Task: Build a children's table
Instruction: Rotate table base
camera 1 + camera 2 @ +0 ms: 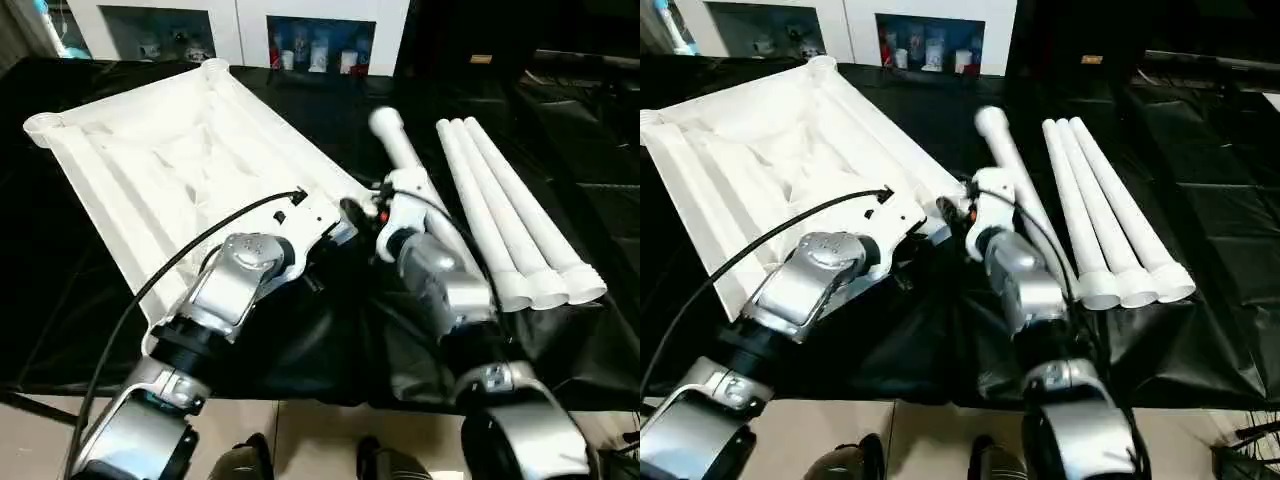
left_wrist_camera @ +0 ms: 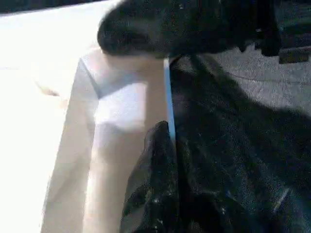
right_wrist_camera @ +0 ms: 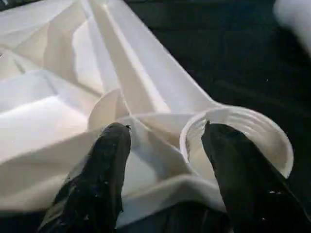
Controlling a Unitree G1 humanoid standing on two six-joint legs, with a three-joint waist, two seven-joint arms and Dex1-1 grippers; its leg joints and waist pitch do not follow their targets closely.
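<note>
We judge assembly barely begun: the table top lies ribbed side up on the black-covered tabletop, four legs loose beside it, our left gripper clamped on its rim, right gripper parted around a corner socket.

Looks like a lab or demo room. Tabletop w/ black sheet; white glass-door cabinet of small items along far edge.
</note>
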